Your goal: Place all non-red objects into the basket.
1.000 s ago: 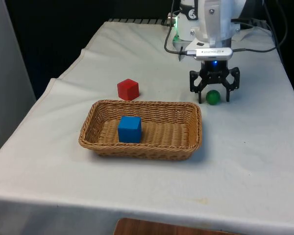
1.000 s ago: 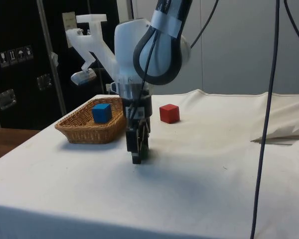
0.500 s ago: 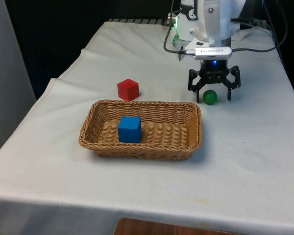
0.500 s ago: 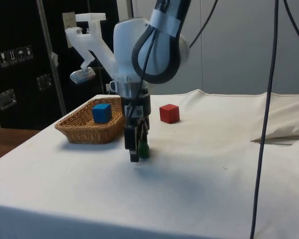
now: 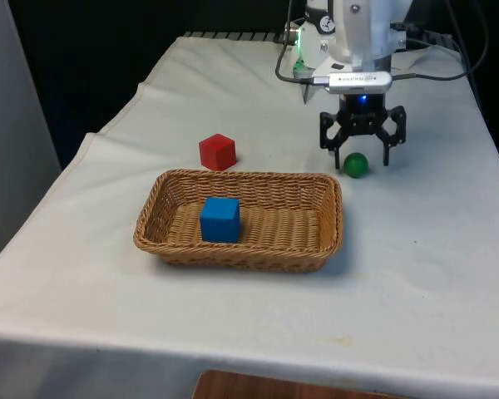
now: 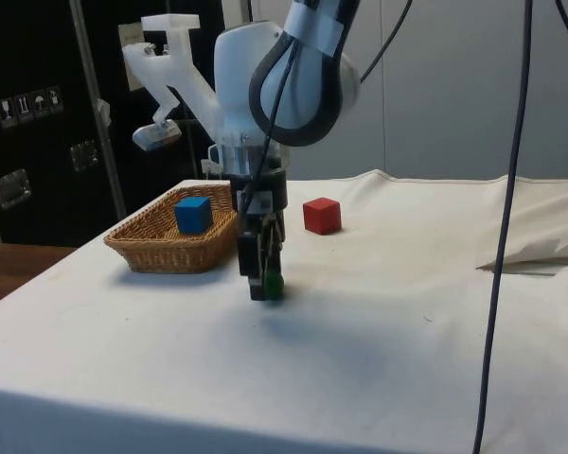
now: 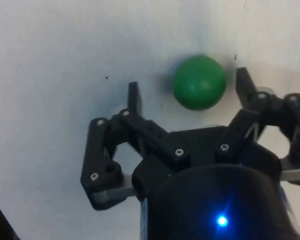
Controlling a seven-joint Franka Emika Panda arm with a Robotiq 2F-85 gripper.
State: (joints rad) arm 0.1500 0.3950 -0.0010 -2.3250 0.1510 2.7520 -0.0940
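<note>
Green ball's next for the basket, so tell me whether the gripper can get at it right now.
Probably yes: the gripper hangs open just above the green ball, which lies free on the white cloth, off-centre towards one finger.

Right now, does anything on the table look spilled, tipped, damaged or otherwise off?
Nothing stands out. The blue cube sits inside the basket, the red cube and green ball rest on the cloth, and the open gripper hangs above the ball.
</note>
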